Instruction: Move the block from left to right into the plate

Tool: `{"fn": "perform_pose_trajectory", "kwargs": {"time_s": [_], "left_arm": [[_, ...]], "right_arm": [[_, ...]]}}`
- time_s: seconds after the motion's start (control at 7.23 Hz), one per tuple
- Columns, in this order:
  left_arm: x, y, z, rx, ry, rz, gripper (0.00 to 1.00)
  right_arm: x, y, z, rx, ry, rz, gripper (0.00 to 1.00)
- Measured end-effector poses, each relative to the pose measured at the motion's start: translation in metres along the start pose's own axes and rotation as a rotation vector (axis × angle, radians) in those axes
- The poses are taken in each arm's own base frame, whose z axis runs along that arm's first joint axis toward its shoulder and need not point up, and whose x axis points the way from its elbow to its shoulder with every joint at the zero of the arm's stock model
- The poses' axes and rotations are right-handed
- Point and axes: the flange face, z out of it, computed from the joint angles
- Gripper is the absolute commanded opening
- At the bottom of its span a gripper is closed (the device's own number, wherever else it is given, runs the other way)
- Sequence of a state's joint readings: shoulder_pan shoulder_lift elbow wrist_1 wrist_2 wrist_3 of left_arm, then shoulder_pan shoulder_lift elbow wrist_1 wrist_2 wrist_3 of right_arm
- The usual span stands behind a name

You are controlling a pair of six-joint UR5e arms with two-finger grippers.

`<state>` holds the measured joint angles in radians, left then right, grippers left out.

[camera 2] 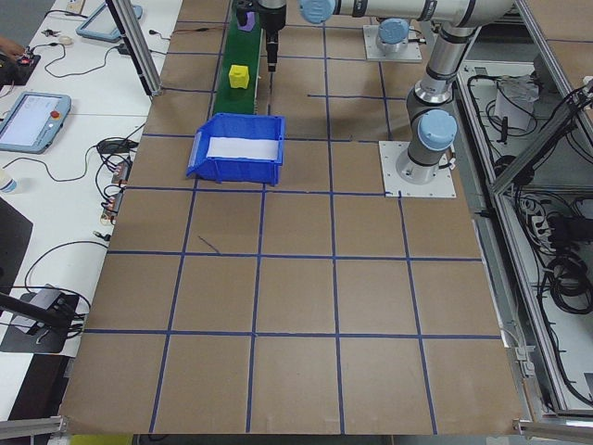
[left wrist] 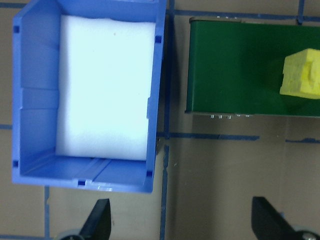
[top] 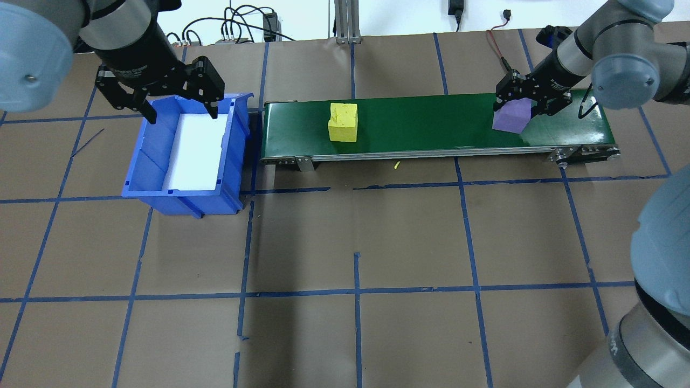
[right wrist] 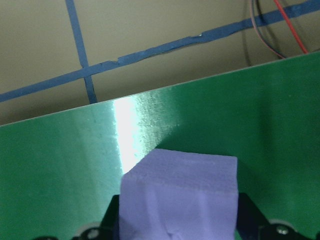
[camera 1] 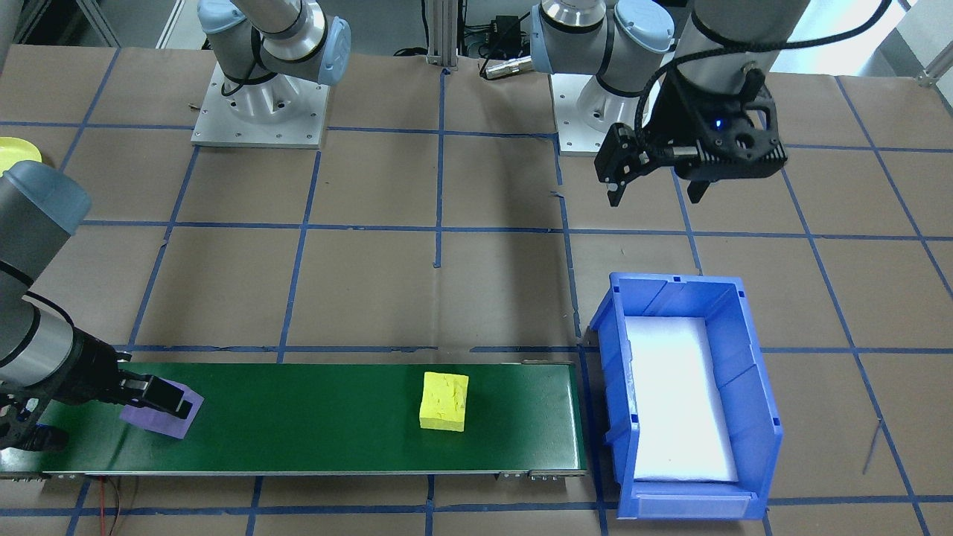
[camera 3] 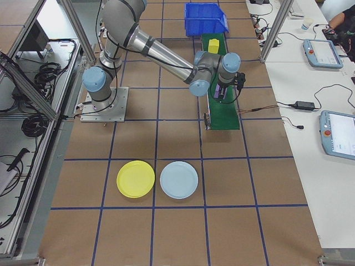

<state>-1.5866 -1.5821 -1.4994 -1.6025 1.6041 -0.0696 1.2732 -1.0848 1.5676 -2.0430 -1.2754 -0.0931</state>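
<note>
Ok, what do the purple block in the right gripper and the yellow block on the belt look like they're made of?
Purple block: looks like soft foam, matte, with a fine-grained face and slightly uneven edges. Yellow block: likely the same kind of foam, matte, with a pitted, dented top. Neither shows any shine, unlike the glossy green belt under them. The right gripper grips the purple one.

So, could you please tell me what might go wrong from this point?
1. The right claw grips the purple block near one edge, so the block may slip or rotate when lifted off the green belt.
2. The yellow plate lies right beside a pale blue plate, so the block could land in the wrong one.
</note>
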Motion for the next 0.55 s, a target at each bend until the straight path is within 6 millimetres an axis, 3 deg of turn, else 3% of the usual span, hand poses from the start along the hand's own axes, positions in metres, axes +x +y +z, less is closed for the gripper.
{"fn": "perform_pose_trajectory", "kwargs": {"time_s": [0.28, 0.55], "left_arm": [[0.000, 0.007, -0.011, 0.006, -0.005, 0.014, 1.00], [0.003, 0.009, -0.012, 0.013, -0.001, 0.025, 1.00]], "right_arm": [[0.006, 0.000, -0.013, 0.007, 0.092, -0.041, 0.37], [0.026, 0.009, -0.052, -0.010, 0.194, -0.121, 0.37]]}}
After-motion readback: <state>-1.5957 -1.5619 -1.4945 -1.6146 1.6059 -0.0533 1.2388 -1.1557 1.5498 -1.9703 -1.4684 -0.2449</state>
